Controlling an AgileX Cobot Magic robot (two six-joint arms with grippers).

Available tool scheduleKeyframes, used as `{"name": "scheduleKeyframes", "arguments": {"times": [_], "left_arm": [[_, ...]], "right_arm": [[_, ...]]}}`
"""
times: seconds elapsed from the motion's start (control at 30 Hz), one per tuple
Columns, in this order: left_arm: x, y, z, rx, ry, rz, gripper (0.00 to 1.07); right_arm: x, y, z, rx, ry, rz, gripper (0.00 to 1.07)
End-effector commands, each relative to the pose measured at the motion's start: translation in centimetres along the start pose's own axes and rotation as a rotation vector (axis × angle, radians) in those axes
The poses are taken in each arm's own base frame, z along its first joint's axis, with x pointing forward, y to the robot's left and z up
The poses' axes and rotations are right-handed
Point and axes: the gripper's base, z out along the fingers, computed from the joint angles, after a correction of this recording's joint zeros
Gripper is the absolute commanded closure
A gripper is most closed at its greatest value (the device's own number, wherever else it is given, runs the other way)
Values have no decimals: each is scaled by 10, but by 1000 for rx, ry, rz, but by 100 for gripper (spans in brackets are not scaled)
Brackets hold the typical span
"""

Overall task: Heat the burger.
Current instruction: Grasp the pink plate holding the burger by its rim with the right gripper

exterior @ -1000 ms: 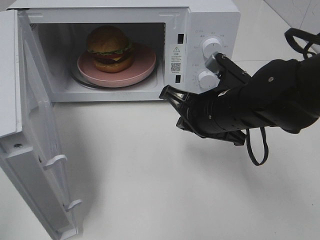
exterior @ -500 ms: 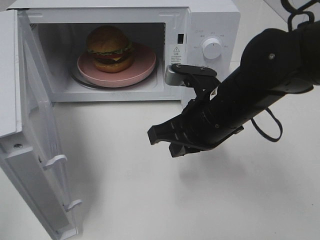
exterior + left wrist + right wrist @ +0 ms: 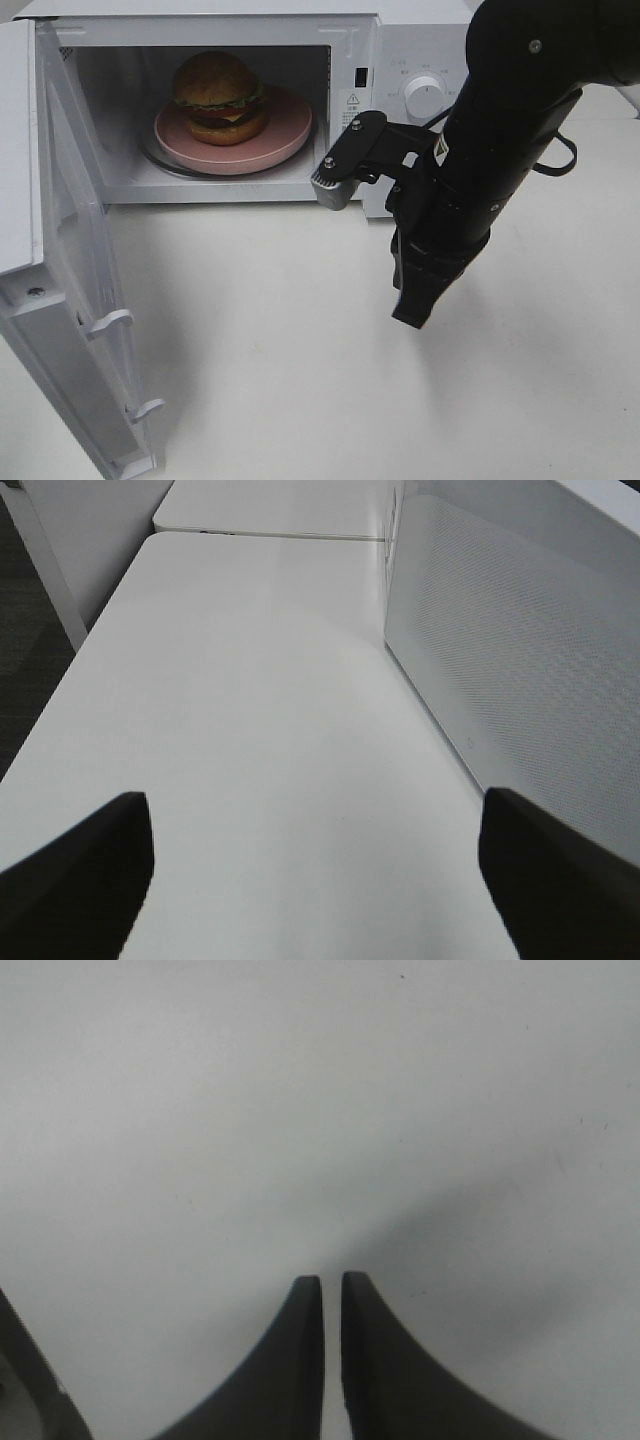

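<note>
The burger [image 3: 220, 97], with its golden-brown bun, lettuce, tomato and cheese, sits on a round pink plate [image 3: 285, 128] inside the open microwave [image 3: 350, 30]. My right gripper [image 3: 412, 318] hangs in front of the microwave's control panel, pointing down at the white table, well apart from the burger. In the right wrist view the right gripper [image 3: 331, 1280] is shut, with nothing between its fingertips and only bare table below. My left gripper [image 3: 312, 798] is open and empty, well above the table beside the microwave's outer wall [image 3: 520, 650]. It does not show in the exterior high view.
The microwave door [image 3: 70, 300] stands swung wide open at the left, reaching toward the table's front edge. An upper dial [image 3: 425, 97] shows on the panel, partly behind my right arm. The white table [image 3: 260, 350] spreads in front of the microwave.
My right arm has swung from pointing left at the microwave's opening to pointing straight down, and its tips have moved right and away from the cavity. The burger and door have not moved.
</note>
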Motion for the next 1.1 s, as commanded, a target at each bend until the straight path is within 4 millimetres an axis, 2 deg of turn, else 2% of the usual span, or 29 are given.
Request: {"name": "scheduleKeyframes", "arguments": {"times": [0.03,0.07,0.1,0.13,0.2,0.23,0.43,0.5,0.53,0.6,0.63,0.67,0.7,0.73,0.77,0.8,0.83,0.87,1.1], "left_arm": [[1,0,-2,0,-26,-5,23],[1,0,-2,0,-26,-5,23],[1,0,-2,0,-26,-5,23],[1,0,-2,0,-26,-5,23],[1,0,-2,0,-26,-5,23],[1,0,-2,0,-26,-5,23],[1,0,-2,0,-26,-5,23],[1,0,-2,0,-26,-5,23],[1,0,-2,0,-26,-5,23],[1,0,-2,0,-26,-5,23],[1,0,-2,0,-26,-5,23],[1,0,-2,0,-26,-5,23],[1,0,-2,0,-26,-5,23],[1,0,-2,0,-26,-5,23],[1,0,-2,0,-26,-5,23],[1,0,-2,0,-26,-5,23],[1,0,-2,0,-26,-5,23],[1,0,-2,0,-26,-5,23],[1,0,-2,0,-26,-5,23]], "right_arm": [[-1,-2,-7,8,2,-255,101],[-1,-2,-7,15,-1,-368,100],[-1,-2,-7,15,-1,-368,100],[-1,-3,-7,21,6,-474,99],[-1,-3,-7,28,10,-528,99],[0,-5,-7,43,27,-622,98],[-1,-10,-7,107,44,-740,93],[-5,-15,-10,177,20,-771,86],[-5,-15,-10,177,20,-771,86],[-11,-19,-12,249,-26,-793,65],[-11,-19,-12,249,-26,-793,65],[-12,-20,-12,258,-36,-794,58],[-12,-20,-12,258,-36,-794,58],[-16,-19,-13,283,-63,-799,42],[-18,-18,-13,292,-77,-800,35],[-18,-18,-13,292,-77,-800,35],[-21,-18,-13,310,-86,-807,22],[-24,-16,-14,326,-93,-823,14],[-31,-13,-16,384,-123,-867,12]]}}
